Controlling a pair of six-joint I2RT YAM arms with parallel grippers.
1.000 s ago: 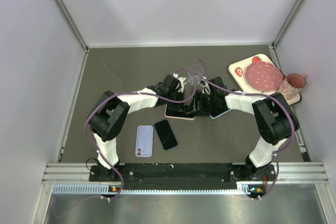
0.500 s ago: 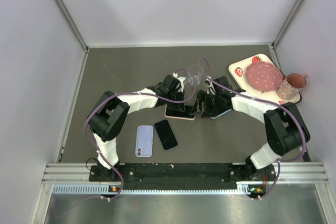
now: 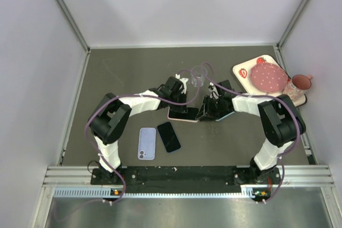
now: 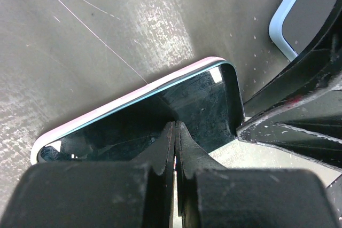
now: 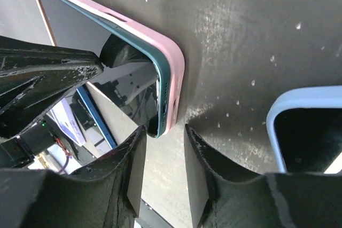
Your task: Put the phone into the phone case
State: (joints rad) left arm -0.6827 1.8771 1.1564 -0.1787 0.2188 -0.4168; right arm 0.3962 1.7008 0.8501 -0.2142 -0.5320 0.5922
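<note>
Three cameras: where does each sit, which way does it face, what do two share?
Top external: above and behind, looking down on the grey table; both arms show.
Left wrist: on the left arm, looking past the shut left gripper at the black phone in a pink case.
Right wrist: on the right arm, looking past the right gripper.
Both wrist views share that phone.

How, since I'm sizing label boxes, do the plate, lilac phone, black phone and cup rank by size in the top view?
1. plate, largest
2. lilac phone and black phone: too alike to rank, the lilac perhaps slightly larger
3. cup, smallest
</note>
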